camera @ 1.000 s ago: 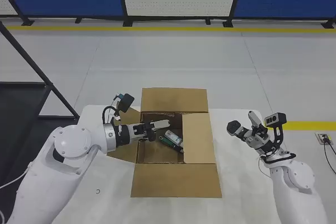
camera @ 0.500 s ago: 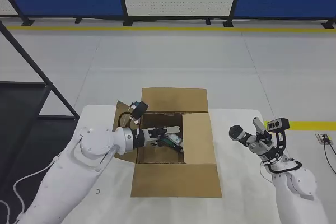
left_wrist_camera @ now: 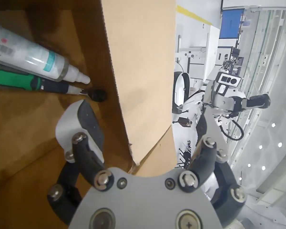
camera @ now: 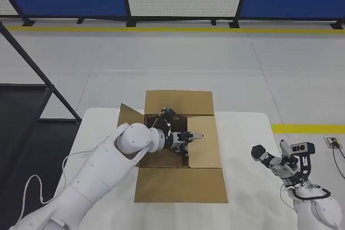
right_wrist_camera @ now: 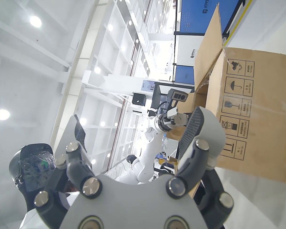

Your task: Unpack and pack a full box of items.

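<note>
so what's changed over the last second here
The left gripper reached farther across the box to the flap on the robot's right, open, a finger on each side of the cardboard. The right gripper, open, drew back toward the near edge of the table. The box stayed put.

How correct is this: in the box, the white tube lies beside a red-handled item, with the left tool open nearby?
Not red but green. The left wrist view shows the white tube beside a green-handled item in the box, with the left tool open nearby.
</note>
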`<state>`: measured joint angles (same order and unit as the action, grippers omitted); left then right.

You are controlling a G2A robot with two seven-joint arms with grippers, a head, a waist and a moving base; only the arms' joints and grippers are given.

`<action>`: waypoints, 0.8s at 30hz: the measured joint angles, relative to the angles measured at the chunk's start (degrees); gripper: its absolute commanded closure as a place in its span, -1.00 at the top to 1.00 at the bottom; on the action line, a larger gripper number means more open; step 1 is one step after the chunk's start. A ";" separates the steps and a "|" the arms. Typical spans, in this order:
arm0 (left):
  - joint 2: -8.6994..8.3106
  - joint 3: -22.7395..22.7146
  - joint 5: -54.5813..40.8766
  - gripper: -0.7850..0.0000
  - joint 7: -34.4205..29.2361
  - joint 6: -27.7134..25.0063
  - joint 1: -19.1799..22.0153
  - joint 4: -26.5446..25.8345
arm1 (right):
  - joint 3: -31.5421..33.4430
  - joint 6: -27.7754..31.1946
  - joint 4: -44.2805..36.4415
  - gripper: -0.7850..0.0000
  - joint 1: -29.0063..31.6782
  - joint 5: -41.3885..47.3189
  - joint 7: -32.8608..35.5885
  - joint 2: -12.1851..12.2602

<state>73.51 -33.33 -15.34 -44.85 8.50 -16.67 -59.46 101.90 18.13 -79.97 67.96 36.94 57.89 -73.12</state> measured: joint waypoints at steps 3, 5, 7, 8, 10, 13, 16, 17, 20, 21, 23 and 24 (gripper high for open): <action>1.97 1.12 -1.61 1.00 0.90 -2.17 1.32 3.17 | -0.26 -0.03 -0.26 1.00 0.22 -0.15 -0.48 0.16; 2.94 1.46 -2.19 1.00 1.34 -3.50 2.09 4.57 | -0.42 -0.08 -0.39 1.00 0.25 -0.13 -0.44 0.27; 3.86 1.57 -2.81 1.00 1.68 -4.72 2.84 5.93 | -0.65 -0.04 -0.58 1.00 0.20 -0.12 -0.17 0.40; 4.19 1.56 -3.03 1.00 1.71 -5.15 3.11 6.36 | -0.76 0.02 -0.72 1.00 0.18 -0.20 -0.04 0.45; 4.74 1.40 -3.04 1.00 1.76 -5.97 3.66 6.78 | -1.03 0.08 -1.05 1.00 0.21 -0.42 0.09 0.58; 4.89 0.39 -2.88 1.00 1.77 -7.05 3.85 5.98 | -1.53 0.06 -1.49 1.00 0.25 -0.61 0.17 0.73; 4.53 -1.05 -1.92 1.00 2.13 -7.45 3.47 3.72 | -2.15 0.05 -1.75 1.00 0.09 -0.64 1.09 0.90; 4.38 -1.55 -1.69 1.00 2.33 -7.51 3.22 2.77 | -2.31 0.07 -1.81 1.00 0.00 -0.60 1.56 0.96; 3.87 -3.33 -1.27 1.00 2.99 -7.81 2.05 -0.85 | -2.70 0.30 -2.13 1.00 -0.19 -0.07 3.45 1.18; 3.73 -3.83 -1.04 1.00 3.35 -7.93 1.65 -1.97 | -2.76 0.40 -2.35 1.00 -0.19 0.28 4.16 1.24; 3.53 -4.76 -0.52 1.00 4.34 -8.16 0.68 -4.29 | -2.75 0.66 -2.97 1.00 0.00 1.48 6.32 1.42; 3.52 -5.01 -0.24 1.00 4.82 -8.21 0.34 -5.07 | -2.66 0.80 -3.29 1.00 0.16 2.08 7.31 1.50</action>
<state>77.02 -38.34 -15.59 -40.03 0.29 -16.34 -64.53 99.23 18.93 -83.26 68.12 39.01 65.20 -71.61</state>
